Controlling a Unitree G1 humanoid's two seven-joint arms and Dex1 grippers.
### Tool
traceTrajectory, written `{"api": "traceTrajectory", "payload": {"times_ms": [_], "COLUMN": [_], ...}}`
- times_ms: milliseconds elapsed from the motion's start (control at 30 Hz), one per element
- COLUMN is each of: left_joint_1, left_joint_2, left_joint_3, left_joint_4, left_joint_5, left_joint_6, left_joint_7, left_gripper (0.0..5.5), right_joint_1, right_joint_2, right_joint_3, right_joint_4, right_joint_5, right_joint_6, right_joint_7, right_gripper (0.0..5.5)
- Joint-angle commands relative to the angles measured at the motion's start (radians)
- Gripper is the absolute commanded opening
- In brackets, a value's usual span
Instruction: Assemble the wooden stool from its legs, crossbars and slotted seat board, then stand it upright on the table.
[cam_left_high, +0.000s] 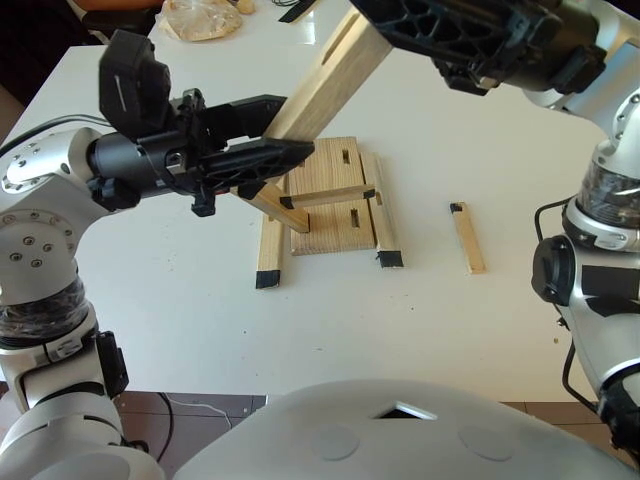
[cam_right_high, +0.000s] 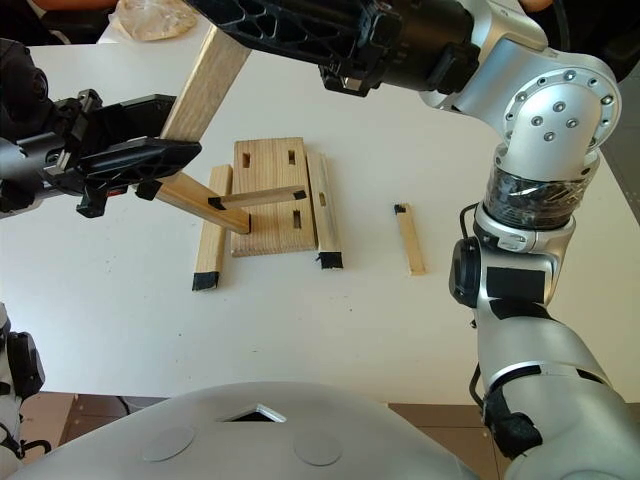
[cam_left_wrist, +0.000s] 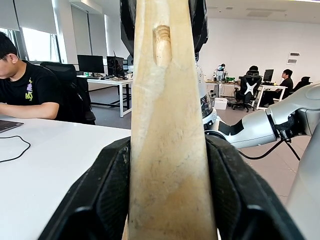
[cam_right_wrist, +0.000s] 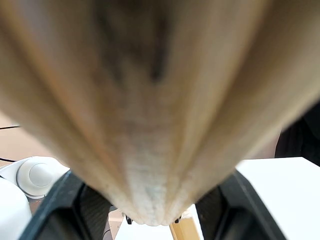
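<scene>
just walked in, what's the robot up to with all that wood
Both grippers hold one wooden leg in the air over the table: the left gripper has its jaws shut on the lower part, the right gripper on the upper end. Below, the slotted seat board lies flat with a second leg and a third leg along its sides. No stool stands yet.

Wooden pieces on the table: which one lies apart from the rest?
The short stick right of the seat board; the others lie beside or on it.
</scene>
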Motion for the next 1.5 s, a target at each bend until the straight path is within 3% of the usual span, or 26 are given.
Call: {"api": "traceTrajectory", "payload": {"times_ms": [33,133,233,500,600,733,833,933,1133,1267,1500], "left_joint_1": [0.004,-0.009,-0.029,-0.069,-0.055,-0.104,-0.124,-0.136,-0.197,-0.183,-0.123], "left_joint_2": [0.007,-0.006,-0.005,0.024,0.046,0.044,-0.068,-0.270,-0.570,-0.660,-0.761], "left_joint_3": [-0.015,-0.020,-0.020,0.017,0.024,-0.004,0.017,-0.034,-0.135,-0.134,-0.113], "left_joint_4": [0.009,0.016,0.021,0.139,0.218,0.351,0.365,0.340,0.355,0.459,0.489], "left_joint_5": [0.054,0.075,0.090,0.219,0.316,0.454,0.512,0.658,0.918,1.014,1.020], "left_joint_6": [-0.028,-0.047,-0.057,-0.148,-0.199,-0.246,-0.254,-0.287,-0.436,-0.561,-0.657], "left_joint_7": [0.021,0.051,0.077,0.120,0.120,0.185,0.385,0.722,1.123,1.227,1.251], "left_gripper": [2.03,2.03,2.61,2.64,2.64,2.64,2.64,2.64,2.64,2.64,2.64], "right_joint_1": [0.013,0.017,0.000,-0.039,-0.016,0.158,0.331,0.445,0.504,0.477,0.464], "right_joint_2": [-0.021,-0.026,-0.021,-0.055,-0.104,-0.218,-0.214,-0.156,-0.086,-0.072,-0.140], "right_joint_3": [-0.023,-0.019,-0.035,-0.100,-0.077,-0.016,0.091,0.143,0.239,0.324,0.301], "right_joint_4": [-0.019,-0.017,0.003,0.028,0.062,0.057,0.055,0.034,0.031,0.127,0.140], "right_joint_5": [0.009,-0.002,-0.002,-0.093,-0.227,-0.459,-0.627,-0.670,-0.701,-0.771,-0.763], "right_joint_6": [-0.011,-0.021,-0.039,-0.154,-0.236,-0.397,-0.536,-0.594,-0.661,-0.754,-0.785], "right_joint_7": [0.016,0.024,0.005,-0.045,-0.036,0.044,0.064,0.064,0.144,0.250,0.364], "right_gripper": [2.04,2.03,2.01,2.01,2.01,2.01,2.01,2.01,2.01,2.01,2.01]}}
